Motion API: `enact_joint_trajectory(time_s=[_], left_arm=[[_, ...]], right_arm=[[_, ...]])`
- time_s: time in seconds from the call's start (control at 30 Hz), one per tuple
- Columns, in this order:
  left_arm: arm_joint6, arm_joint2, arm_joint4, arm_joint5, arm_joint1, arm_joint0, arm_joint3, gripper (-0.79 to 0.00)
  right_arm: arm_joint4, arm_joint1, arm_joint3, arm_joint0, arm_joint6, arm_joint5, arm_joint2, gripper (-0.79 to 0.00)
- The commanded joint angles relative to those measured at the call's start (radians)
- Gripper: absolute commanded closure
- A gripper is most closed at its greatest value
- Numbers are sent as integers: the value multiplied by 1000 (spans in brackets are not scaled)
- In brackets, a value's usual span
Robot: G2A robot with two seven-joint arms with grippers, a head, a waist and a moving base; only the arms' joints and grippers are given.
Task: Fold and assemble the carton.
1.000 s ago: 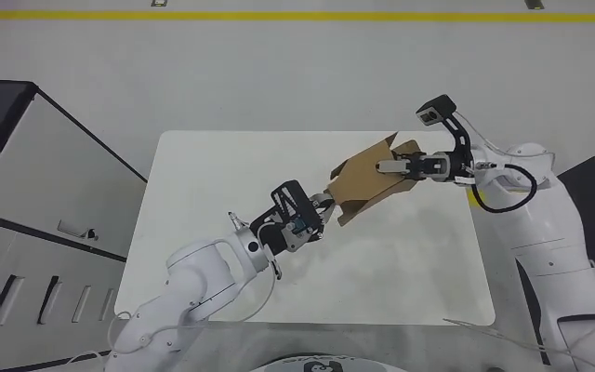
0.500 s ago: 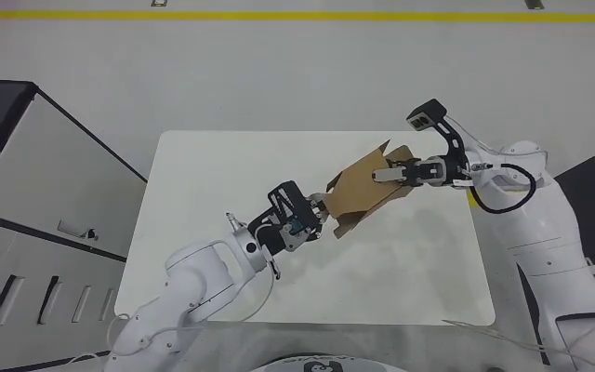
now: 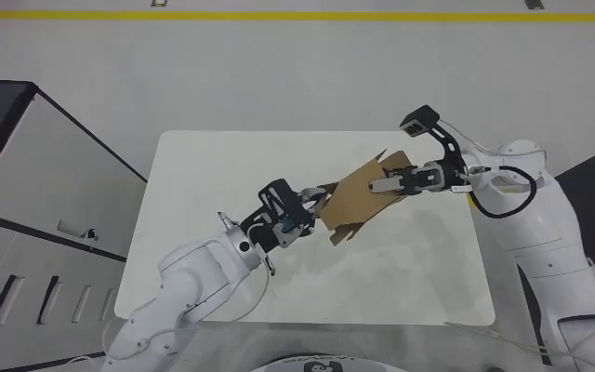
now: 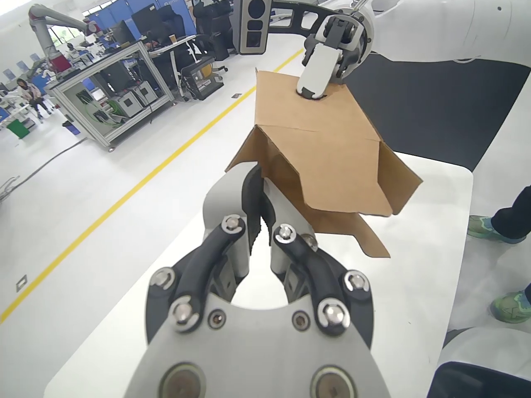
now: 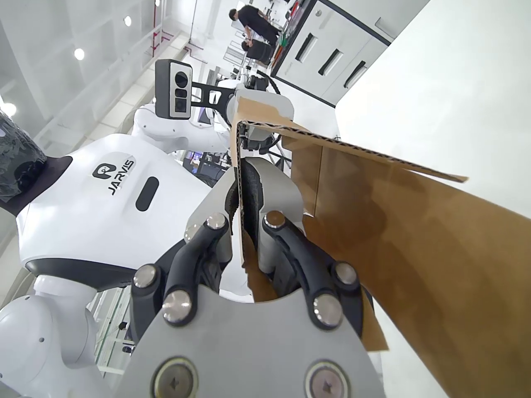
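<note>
Two grips carry this step: the left fingers [image 4: 226, 196] are clamped on an end flap of the carton [image 3: 358, 197], which sits tilted over the middle of the tabletop [image 3: 214, 186], and the right fingers [image 5: 276, 192] pinch the edge of the opposite panel. Folding well likely means the left steering its flap along the crease while the right anchors firmly, without pulling apart.

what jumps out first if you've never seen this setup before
A brown corrugated cardboard carton, half opened with loose flaps, is held tilted over the white table between two arms. The left gripper has its jaws shut on a flap at one end. The right gripper has its jaws shut on the cardboard edge at the far end.
</note>
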Motion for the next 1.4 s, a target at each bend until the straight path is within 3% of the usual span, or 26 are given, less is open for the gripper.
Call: enact_joint_trajectory(time_s=[0.0,1.37], left_arm=[[-2,-1,11,-1,1,2,-2,0],[-21,6,151,-44,7,-12,-16,0]], right_arm=[[-3,2,0,0,2,2,-1,0],[-17,55,-24,46,18,18,-107,0]])
